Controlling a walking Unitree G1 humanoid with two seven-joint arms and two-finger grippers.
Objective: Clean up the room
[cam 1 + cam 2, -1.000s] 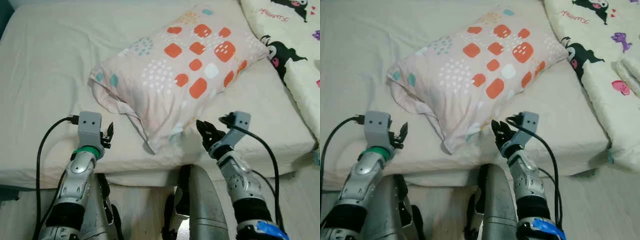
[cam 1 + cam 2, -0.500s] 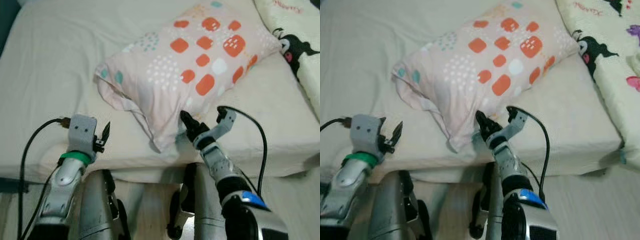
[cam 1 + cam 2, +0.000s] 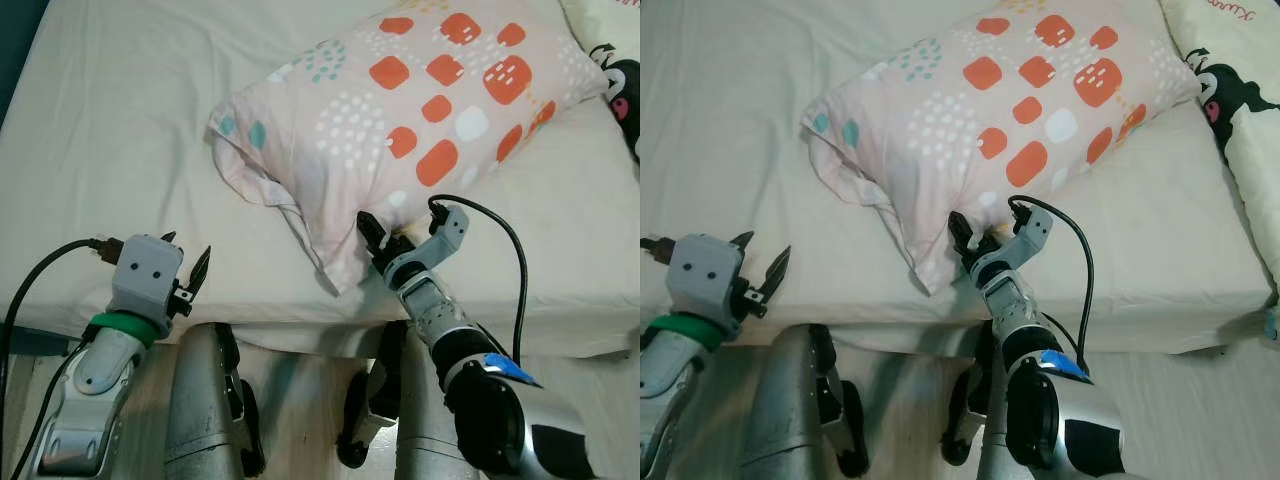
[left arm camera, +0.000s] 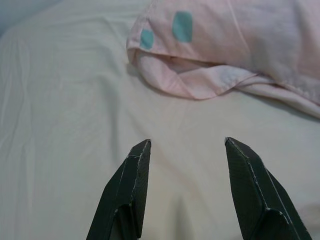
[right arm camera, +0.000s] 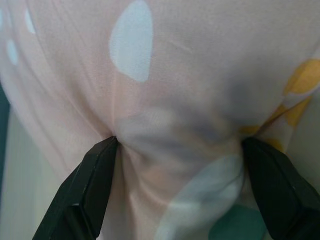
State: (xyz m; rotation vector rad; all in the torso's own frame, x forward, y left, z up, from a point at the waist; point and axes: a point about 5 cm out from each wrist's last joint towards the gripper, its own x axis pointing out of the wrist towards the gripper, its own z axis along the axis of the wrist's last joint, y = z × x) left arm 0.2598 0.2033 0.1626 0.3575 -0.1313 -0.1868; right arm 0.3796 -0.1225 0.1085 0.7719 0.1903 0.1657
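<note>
A pink pillow (image 3: 400,110) patterned with orange squares and teal dots lies across the middle of the bed (image 3: 110,130), its loose open end towards the left. The right claw (image 3: 372,238) reaches up from the near edge, forearm angled far and left, its 2 black fingers (image 5: 82,192) spread wide and pressed into the pillow's near corner, fabric bunched between them. The left claw (image 3: 190,275) hovers wide open at the bed's near left edge, apart from the pillow. A cartoon-print blanket (image 3: 1240,90) lies at far right.
</note>
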